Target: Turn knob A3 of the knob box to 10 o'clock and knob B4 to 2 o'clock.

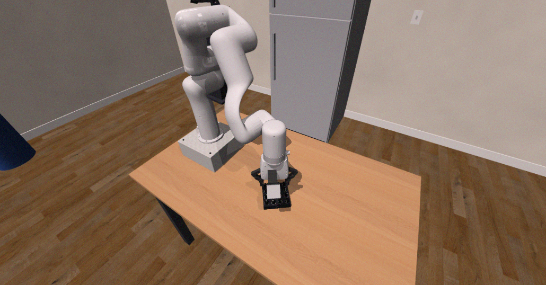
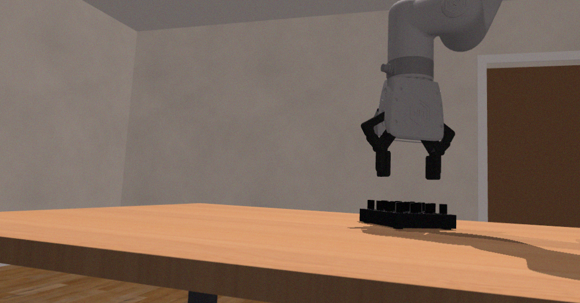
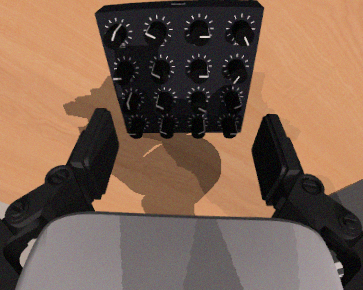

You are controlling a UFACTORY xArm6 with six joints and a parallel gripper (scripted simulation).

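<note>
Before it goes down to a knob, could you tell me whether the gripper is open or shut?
Open. The gripper hangs above the knob box, its fingers spread wide with nothing between them.
</note>
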